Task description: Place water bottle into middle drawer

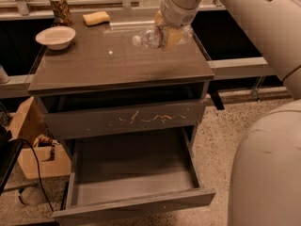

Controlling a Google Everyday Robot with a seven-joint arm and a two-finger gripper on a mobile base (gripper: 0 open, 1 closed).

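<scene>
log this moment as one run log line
phase: carry | gripper: shut on water bottle, held sideways above cabinet top | middle drawer: pulled out, nothing visible inside | water bottle not yet in drawer

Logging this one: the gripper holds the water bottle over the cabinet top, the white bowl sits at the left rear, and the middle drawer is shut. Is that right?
Not quite: the middle drawer is pulled open, not shut, as the camera view shows. The rest stands: the gripper holds the water bottle over the cabinet top, and the white bowl sits at its left rear.
</scene>
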